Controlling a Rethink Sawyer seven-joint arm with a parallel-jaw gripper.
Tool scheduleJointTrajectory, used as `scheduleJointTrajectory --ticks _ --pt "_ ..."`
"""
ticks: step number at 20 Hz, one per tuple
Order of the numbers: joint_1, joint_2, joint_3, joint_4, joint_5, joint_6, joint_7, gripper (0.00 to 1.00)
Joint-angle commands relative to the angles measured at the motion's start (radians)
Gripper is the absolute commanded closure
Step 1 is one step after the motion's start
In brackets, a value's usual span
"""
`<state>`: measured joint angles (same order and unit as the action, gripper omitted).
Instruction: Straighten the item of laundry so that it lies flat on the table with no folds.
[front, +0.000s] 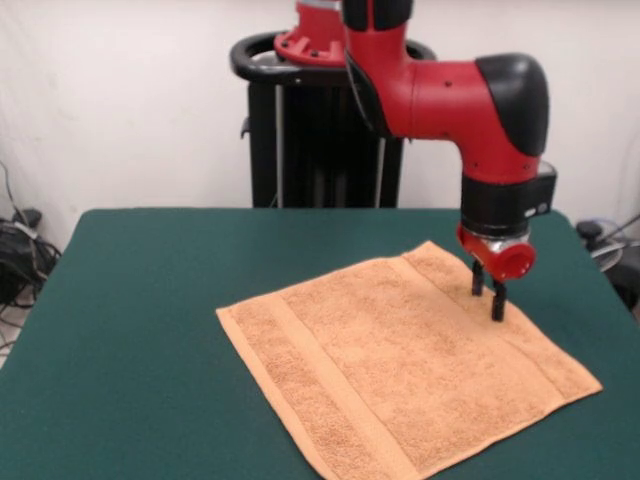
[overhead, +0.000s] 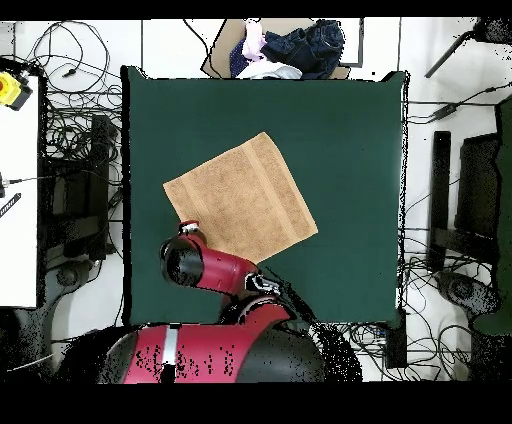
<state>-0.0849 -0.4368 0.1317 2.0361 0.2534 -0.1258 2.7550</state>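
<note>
**Towel spread on the green table, gripper over its far-right part**

We see the orange-tan towel (front: 405, 365) lying spread on the dark green table (front: 130, 330), turned so that its corners point like a diamond. In the front view it sits right of the table's middle, its near corner running off the bottom of the picture and its right corner close to the table's right edge. Woven border bands run along its left side and its far-right side. It looks flat to us, with no folded-over part that we can make out. We cannot find the label.

The red and black arm (front: 440, 95) comes down from the pedestal (front: 320, 130) at the far side and bends to point straight down. The gripper (front: 487, 292) is over the towel's far-right part, near the border band there. Its two black fingers (front: 498, 303) stand apart and nothing is between them; we take the pincer as fully open. Whether the tips touch the cloth or stop just above it, we cannot tell.

In the overhead view the arm covers the gripper. Beyond the table's far edge in that view lies a heap of dark and pale clothes (overhead: 290, 48), and cables (overhead: 70, 130) trail over the floor on both sides.
</note>
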Motion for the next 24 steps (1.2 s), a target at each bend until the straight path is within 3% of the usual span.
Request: scheduleJointTrajectory --ticks 1,12,19,24 --pt "-0.056 0.193 0.127 0.012 -0.001 0.026 0.120 0.00" --pt "-0.098 0.129 0.168 0.058 0.001 0.084 0.113 0.00" --pt "-0.050 -0.041 0.151 0.127 0.043 0.166 0.142 0.00" --pt "-0.029 -0.119 0.081 0.108 0.044 0.198 0.114 0.00"
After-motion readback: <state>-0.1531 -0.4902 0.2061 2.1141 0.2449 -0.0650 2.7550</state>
